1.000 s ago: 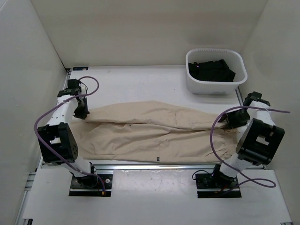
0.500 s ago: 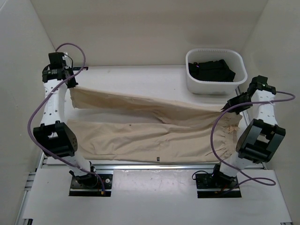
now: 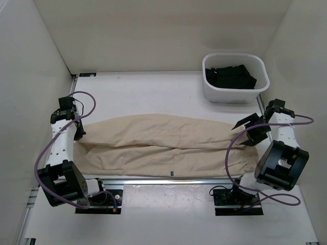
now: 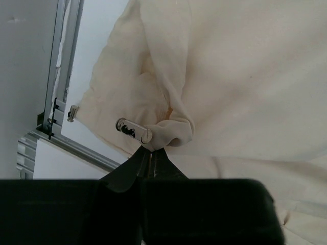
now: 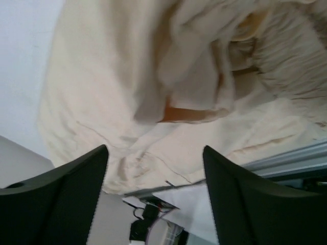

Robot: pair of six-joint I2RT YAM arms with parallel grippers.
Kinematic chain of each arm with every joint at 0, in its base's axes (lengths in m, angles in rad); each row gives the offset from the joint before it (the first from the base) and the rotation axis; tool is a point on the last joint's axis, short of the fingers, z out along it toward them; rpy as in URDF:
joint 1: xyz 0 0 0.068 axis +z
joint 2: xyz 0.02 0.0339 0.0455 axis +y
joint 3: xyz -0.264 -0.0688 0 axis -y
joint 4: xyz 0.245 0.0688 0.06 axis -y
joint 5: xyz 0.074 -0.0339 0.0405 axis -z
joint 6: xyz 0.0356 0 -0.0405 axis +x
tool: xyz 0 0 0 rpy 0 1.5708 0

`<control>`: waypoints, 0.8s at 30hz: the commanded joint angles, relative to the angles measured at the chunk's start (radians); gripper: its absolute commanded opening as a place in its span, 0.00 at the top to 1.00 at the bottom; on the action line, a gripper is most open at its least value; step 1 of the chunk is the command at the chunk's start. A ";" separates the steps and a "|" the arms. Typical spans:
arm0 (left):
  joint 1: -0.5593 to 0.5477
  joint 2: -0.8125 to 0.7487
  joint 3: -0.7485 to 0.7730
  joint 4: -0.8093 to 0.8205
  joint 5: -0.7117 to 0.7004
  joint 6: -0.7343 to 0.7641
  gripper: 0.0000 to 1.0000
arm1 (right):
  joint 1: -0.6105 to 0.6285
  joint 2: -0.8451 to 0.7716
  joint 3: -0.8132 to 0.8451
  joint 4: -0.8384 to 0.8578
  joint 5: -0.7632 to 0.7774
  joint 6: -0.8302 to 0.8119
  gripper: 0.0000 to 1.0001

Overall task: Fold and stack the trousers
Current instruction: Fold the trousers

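The beige trousers (image 3: 163, 145) lie lengthwise across the table, one leg folded over the other, with the gathered waistband (image 5: 291, 66) at the right end. My left gripper (image 3: 80, 130) is at the left end, shut on a bunch of the leg cloth (image 4: 173, 130) beside a small metal cord end (image 4: 132, 129). In the left wrist view the jaws of the left gripper (image 4: 148, 149) are pressed together on the fabric. My right gripper (image 3: 246, 132) hovers over the waistband end, open. In the right wrist view its fingers (image 5: 76, 189) stand wide apart above the trousers (image 5: 102, 92), holding nothing.
A white bin (image 3: 212, 94) stands at the back right with a black garment (image 3: 230, 76) inside. An aluminium rail (image 3: 168, 179) runs along the table's near edge, just in front of the trousers. White walls close in the left, right and back.
Both arms came forward and down, laying the raised leg over the other leg. The right gripper opened and let go of the waistband end. The left gripper stayed shut on the cloth.
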 commanded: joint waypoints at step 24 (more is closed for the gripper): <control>0.025 -0.005 0.076 0.029 -0.064 0.006 0.86 | 0.013 0.084 0.033 0.219 0.401 0.178 0.19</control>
